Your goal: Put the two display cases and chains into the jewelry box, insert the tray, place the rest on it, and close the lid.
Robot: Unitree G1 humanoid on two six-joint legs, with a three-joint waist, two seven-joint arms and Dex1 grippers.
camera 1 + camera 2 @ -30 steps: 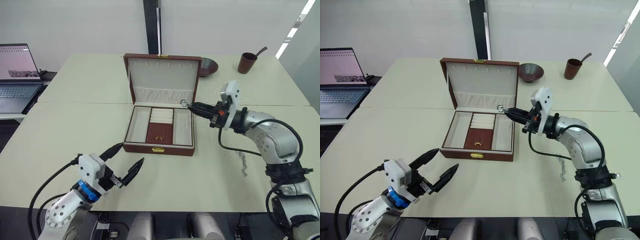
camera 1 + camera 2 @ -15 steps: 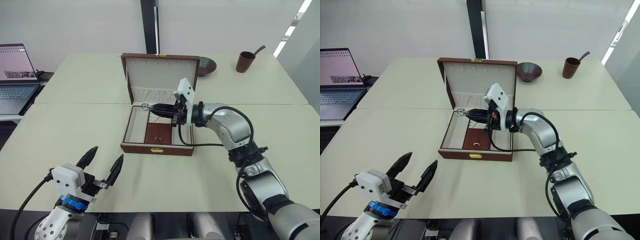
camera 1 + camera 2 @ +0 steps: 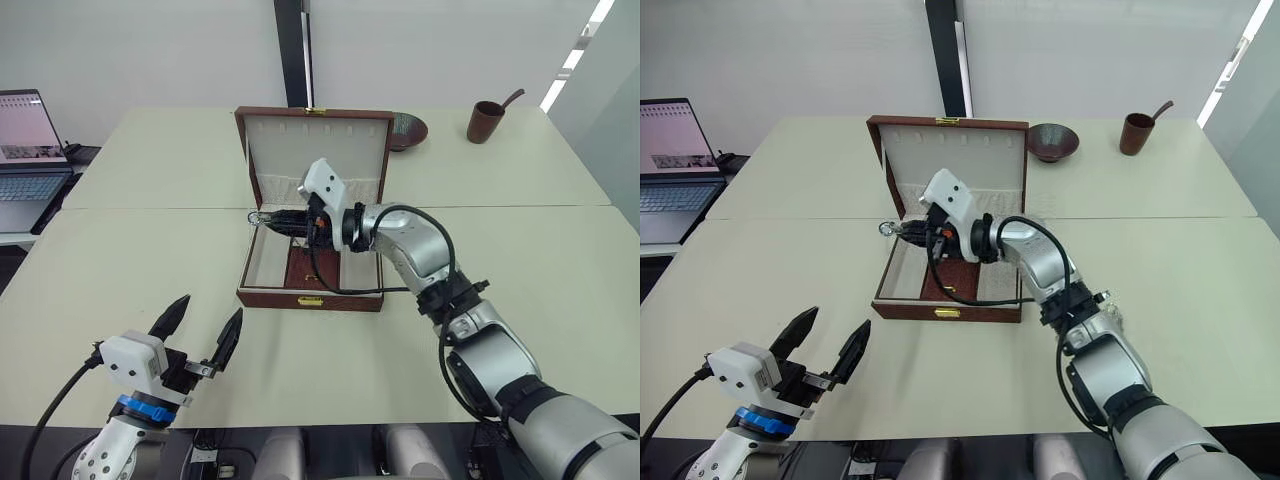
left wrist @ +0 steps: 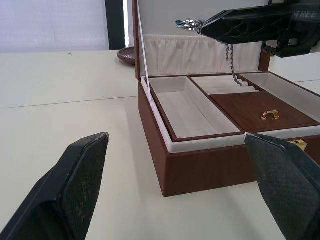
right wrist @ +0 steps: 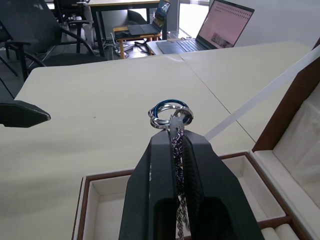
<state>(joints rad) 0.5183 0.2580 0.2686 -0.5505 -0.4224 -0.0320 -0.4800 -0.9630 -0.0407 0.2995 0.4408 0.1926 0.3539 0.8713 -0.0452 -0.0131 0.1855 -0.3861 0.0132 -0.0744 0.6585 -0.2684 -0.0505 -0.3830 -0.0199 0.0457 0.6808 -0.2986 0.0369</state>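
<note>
Over the box's left compartment, my right pincer [image 3: 268, 217] is clamped on a chain [image 4: 230, 59] dangling above the inserted tray [image 4: 250, 110]. Jewelry box [image 3: 310, 295] lid [image 3: 315, 150] open; closing remains. Left pincer [image 3: 200, 330], spread, empty, near table [image 3: 120, 250] edge.

Head stereo overhead; 2 wrist close-ups

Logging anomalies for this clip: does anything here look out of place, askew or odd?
Nothing looks spilled or damaged. One oddity: the tray already sits in the jewelry box while the right gripper, shut on a chain, holds it over the box's left side. The left gripper hovers open near the table edge.
</note>
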